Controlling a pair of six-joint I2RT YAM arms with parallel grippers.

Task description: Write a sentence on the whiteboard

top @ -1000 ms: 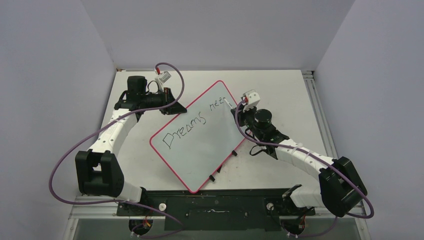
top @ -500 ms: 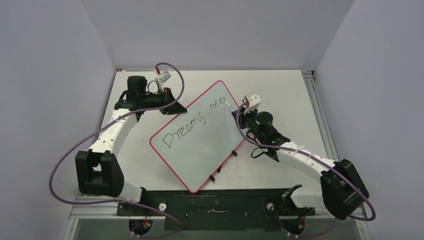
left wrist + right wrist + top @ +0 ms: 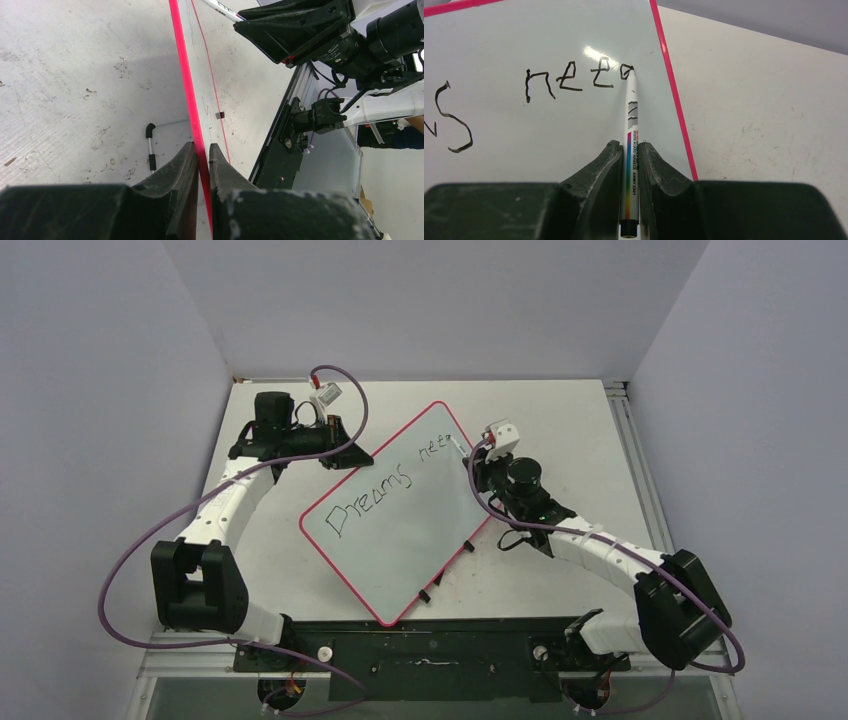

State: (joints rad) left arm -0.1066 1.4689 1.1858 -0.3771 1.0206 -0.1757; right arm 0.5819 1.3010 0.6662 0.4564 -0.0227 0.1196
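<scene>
The whiteboard, white with a pink-red rim, lies tilted on the table. The sentence on it reads "Dreams", then "nee" and a started round letter. My left gripper is shut on the board's far-left rim, with one finger on each side. My right gripper is shut on a white whiteboard marker. Its tip touches the round letter after "nee", close to the board's right rim. The right gripper is above the board's far-right corner.
Two small black feet stick out from the board's near-right edge. A thin black-and-silver rod lies on the scuffed tabletop under the board. A metal rail runs along the table's right side. The black arm base is at the near edge.
The right gripper shifted slightly down-right and back with the marker just after "nee". The left arm and the board have not moved.
</scene>
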